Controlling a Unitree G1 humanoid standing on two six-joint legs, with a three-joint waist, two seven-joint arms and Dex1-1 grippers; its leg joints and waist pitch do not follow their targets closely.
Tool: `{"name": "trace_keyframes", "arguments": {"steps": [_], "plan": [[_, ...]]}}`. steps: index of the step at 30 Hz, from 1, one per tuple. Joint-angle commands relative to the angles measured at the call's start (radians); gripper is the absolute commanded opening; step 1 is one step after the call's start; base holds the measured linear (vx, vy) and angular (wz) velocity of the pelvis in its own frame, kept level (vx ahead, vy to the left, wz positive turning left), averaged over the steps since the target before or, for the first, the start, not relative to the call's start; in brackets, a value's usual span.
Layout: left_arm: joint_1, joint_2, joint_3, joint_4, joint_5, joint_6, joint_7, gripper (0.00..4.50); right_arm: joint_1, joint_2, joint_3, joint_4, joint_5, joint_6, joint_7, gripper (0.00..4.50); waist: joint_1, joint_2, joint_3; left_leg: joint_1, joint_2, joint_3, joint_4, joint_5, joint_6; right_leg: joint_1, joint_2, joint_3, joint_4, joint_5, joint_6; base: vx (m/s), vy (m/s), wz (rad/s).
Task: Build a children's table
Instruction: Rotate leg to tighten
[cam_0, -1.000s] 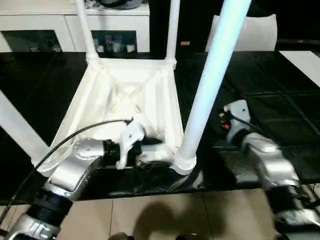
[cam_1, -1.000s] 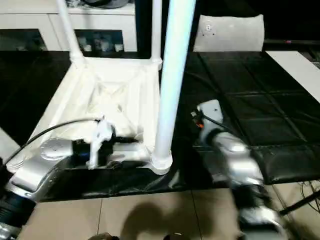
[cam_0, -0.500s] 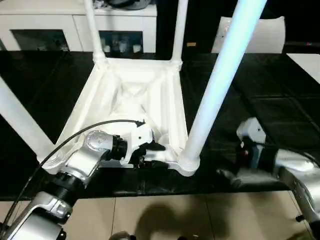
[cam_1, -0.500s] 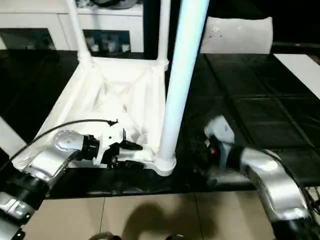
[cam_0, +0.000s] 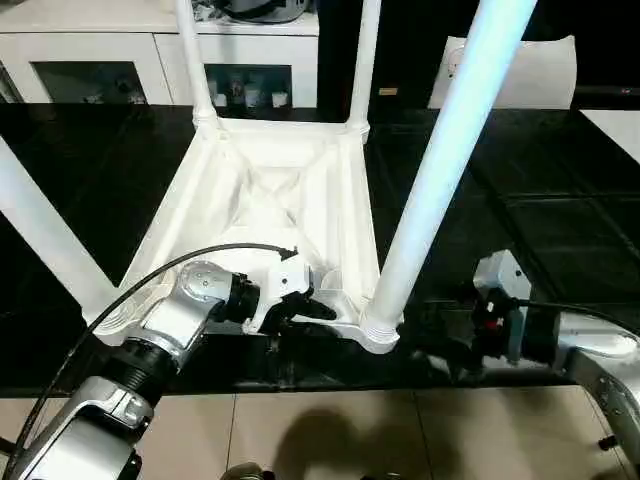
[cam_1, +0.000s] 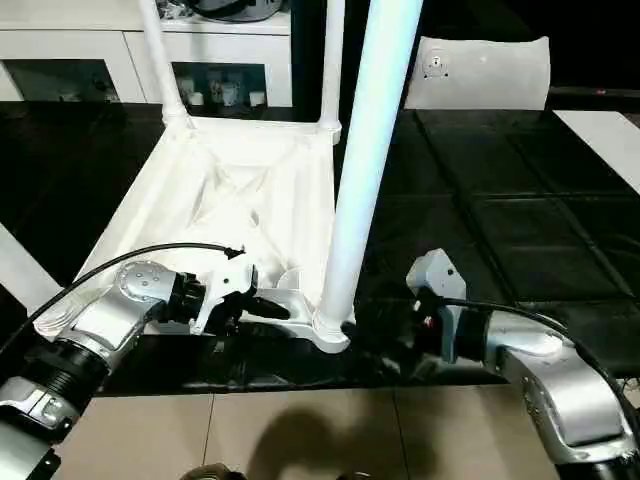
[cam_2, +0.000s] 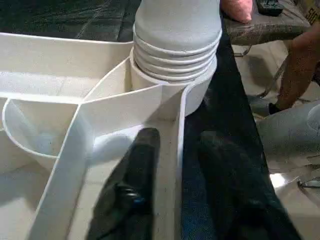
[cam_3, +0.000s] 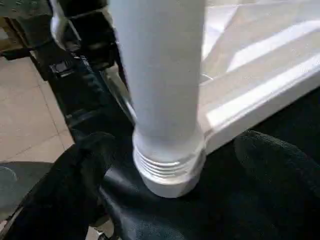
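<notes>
Surface: where the inverted tabletop (cam_0: 270, 200) lies, a black surface (cam_0: 560, 230) is seen.
Room: a white cabinet (cam_0: 110, 60) is set behind.
Left gripper (cam_2: 175, 165): clamped on the tabletop's rim.
Right gripper (cam_3: 165, 170): held apart around the near leg (cam_0: 440, 170).

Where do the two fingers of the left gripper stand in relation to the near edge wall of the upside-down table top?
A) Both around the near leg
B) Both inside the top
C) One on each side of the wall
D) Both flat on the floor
C: in the left wrist view one of the left gripper's fingers lies inside the table top and the other outside its edge wall, below the near leg.
</notes>
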Motion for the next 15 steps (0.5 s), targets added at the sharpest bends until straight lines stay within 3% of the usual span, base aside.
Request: {"name": "trace_keyframes", "arguments": {"steps": [1,10,11,13,15], "plan": [[-0.014,-0.003,-0.002,0.015,0.017,-0.002,-0.008,1.0,-0.003,-0.009,0.004,-0.022,0.011,0.014,0.003,4.5,0.004,-0.005,-0.061,0.018,0.067,-0.047,-0.068,-0.218,0.048,0.04,-0.11,0.06,-0.109,-0.483,-0.061,0.0,0.0,0.0],[-0.03,-0.001,-0.025,0.041,0.057,-0.019,-0.017,0.1,-0.01,-0.011,0.018,-0.027,-0.001,0.017,-0.002,4.5,0.001,-0.006,-0.058,0.027,0.067,-0.049,-0.071,-0.24,0.041,0.04,-0.112,0.055,-0.12,-0.524,-0.048,0.0,0.0,0.0],[-0.031,0.001,-0.029,0.047,0.066,-0.023,-0.018,0.1,-0.012,-0.011,0.018,-0.028,-0.001,0.018,-0.002,4.5,0.002,0.0,-0.059,0.026,0.067,-0.05,-0.071,-0.239,0.039,0.042,-0.114,0.055,-0.119,-0.519,-0.049,0.0,0.0,0.0],[-0.034,0.004,-0.033,0.055,0.078,-0.027,-0.018,0.1,-0.02,-0.01,0.02,-0.025,-0.001,0.021,-0.005,4.5,0.001,-0.008,-0.061,0.025,0.07,-0.051,-0.073,-0.231,0.041,0.044,-0.112,0.055,-0.116,-0.496,-0.054,0.0,0.0,0.0],[-0.034,0.005,-0.033,0.054,0.079,-0.026,-0.021,0.1,-0.023,-0.01,0.022,-0.022,-0.005,0.016,-0.003,4.5,0.001,-0.008,-0.061,0.025,0.071,-0.05,-0.073,-0.225,0.041,0.044,-0.114,0.057,-0.112,-0.481,-0.062,0.0,0.0,0.0]]}}
